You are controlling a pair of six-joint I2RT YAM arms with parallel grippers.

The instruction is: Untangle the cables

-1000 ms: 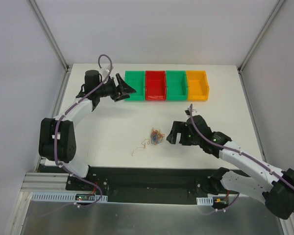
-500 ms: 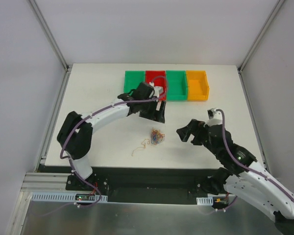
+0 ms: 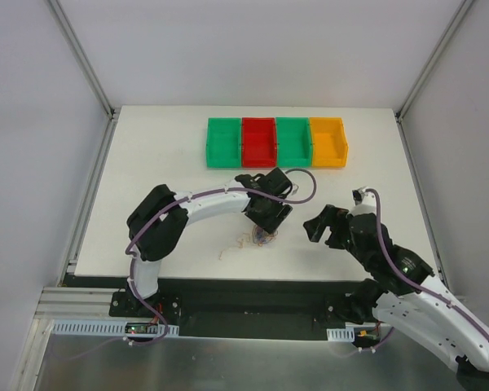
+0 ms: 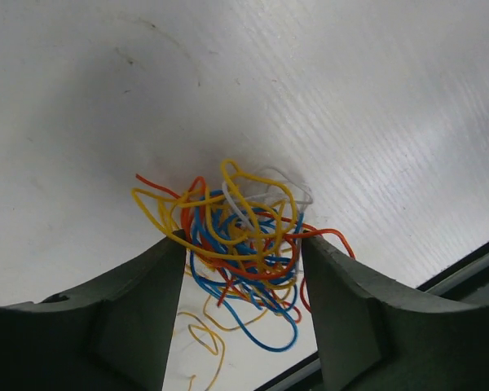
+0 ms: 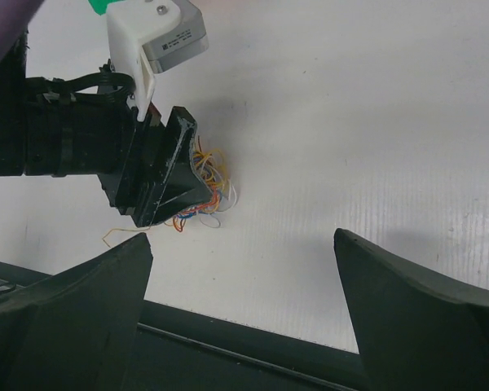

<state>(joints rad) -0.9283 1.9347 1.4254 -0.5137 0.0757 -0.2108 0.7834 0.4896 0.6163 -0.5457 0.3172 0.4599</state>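
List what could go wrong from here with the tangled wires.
1. The open left jaws straddle the whole wire tangle; closing would likely pinch many strands together, tightening the knot.
2. The right jaws stand open, away from it; with nothing pinning it, the clump may lift whole.

The left arm point(image 3: 208, 199) and the right arm point(image 3: 424, 305) both have smooth white links between bulky black joints, and a thin purple-grey hose point(image 3: 312, 184) runs along each. The fingers point(image 4: 134, 314) are dark, matte, wedge-shaped blocks, and the left wrist carries a white box point(image 5: 156, 34) with a grey face and a small screw.
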